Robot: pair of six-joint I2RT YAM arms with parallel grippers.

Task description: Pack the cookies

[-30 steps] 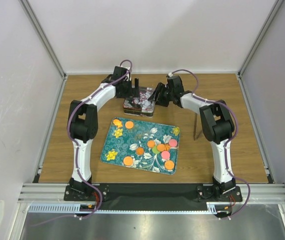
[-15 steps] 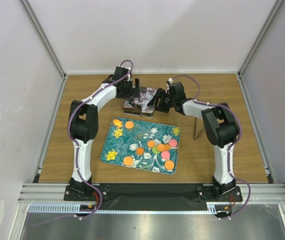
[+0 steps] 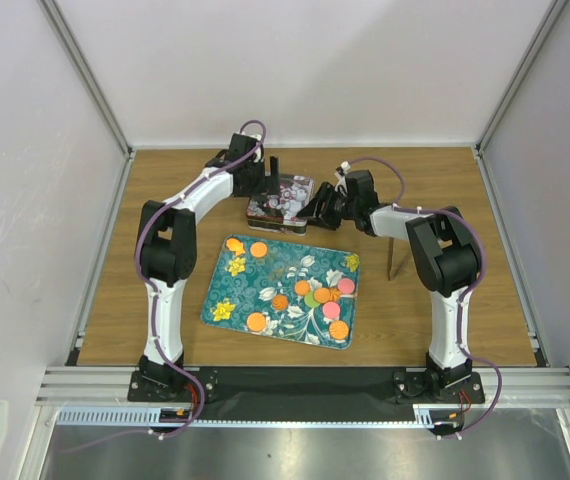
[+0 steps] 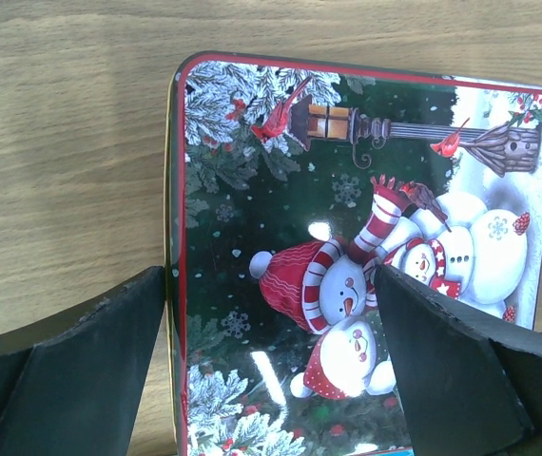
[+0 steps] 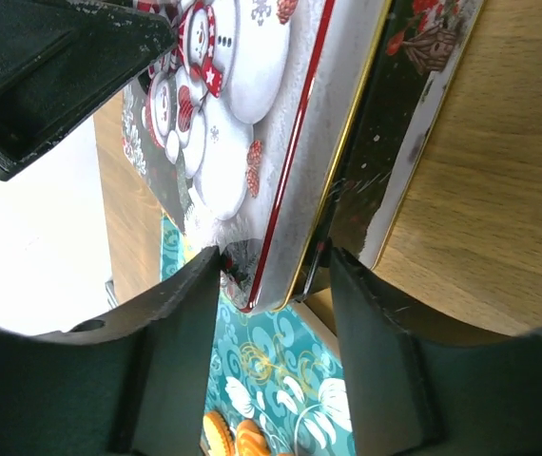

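The cookies (image 3: 321,296) are small orange, pink and green discs scattered on a teal floral tray (image 3: 227,280); two orange ones show in the right wrist view (image 5: 238,439). Behind the tray stands a tin with a snowman lid (image 3: 290,212). My left gripper (image 3: 273,188) hovers over the tin, open, one finger by the lid's left edge and one over the snowmen (image 4: 271,375). My right gripper (image 3: 316,209) sits low at the tin's near right corner, its fingers closed around the lid's rim (image 5: 276,261).
A thin brown pair of tongs lies on the wooden table to the right of the tray, close to my right arm. White walls and metal rails enclose the table on three sides.
My right gripper has moved in toward the tin's near right corner. The left arm, tin and cookies have not moved.
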